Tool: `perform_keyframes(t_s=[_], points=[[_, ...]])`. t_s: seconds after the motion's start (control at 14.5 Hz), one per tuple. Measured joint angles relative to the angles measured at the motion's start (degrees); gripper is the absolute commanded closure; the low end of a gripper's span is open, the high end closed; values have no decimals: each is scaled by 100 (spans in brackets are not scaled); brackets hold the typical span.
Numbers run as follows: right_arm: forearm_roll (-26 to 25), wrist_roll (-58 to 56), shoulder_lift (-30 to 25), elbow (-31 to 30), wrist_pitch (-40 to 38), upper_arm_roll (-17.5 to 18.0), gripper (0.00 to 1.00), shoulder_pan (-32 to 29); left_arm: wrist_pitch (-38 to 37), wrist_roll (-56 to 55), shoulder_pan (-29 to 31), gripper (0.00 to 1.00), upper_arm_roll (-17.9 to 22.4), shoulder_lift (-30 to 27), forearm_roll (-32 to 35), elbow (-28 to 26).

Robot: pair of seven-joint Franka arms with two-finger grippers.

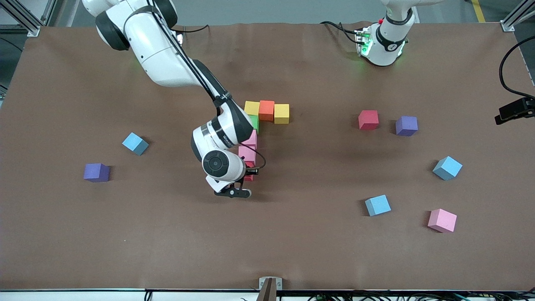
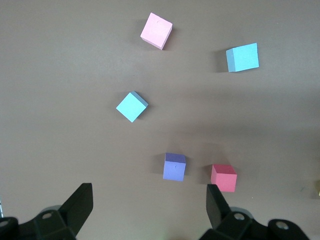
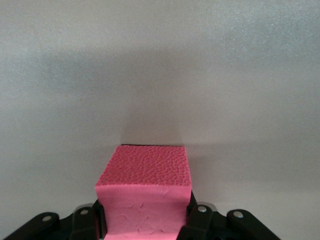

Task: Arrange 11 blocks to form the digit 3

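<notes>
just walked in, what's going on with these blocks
The right gripper is shut on a red block at the near end of a partly built figure of coloured cubes: three in a row, others running toward the camera. The left gripper waits open above loose cubes at its end of the table.

A wide tabletop covered in a matte brown sheet fills nearly the whole scene, faintly creased near the robots' end. Silver aluminium frame posts stand at its corners there, and grey floor shows past the edge, crossed by a yellow painted stripe. A small metal bracket sits on the edge nearest the front camera. The lighting is soft and even, casting pale shadows.
</notes>
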Motion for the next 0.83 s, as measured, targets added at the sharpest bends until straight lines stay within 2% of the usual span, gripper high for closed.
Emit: perform_keyframes(t_s=[0.07,0.14,0.21,0.83], points=[[0,0,2,0,13,0,53,3,0,0,2,0,2,0,0,0],[0,0,2,0,18,0,20,4,0,0,4,0,6,0,0,0],[0,0,2,0,19,0,0,5,-1,0,6,0,10,0,0,0],[-18,-3,-12,111,8,1,0,39,-1,0,3,0,3,0,0,0]])
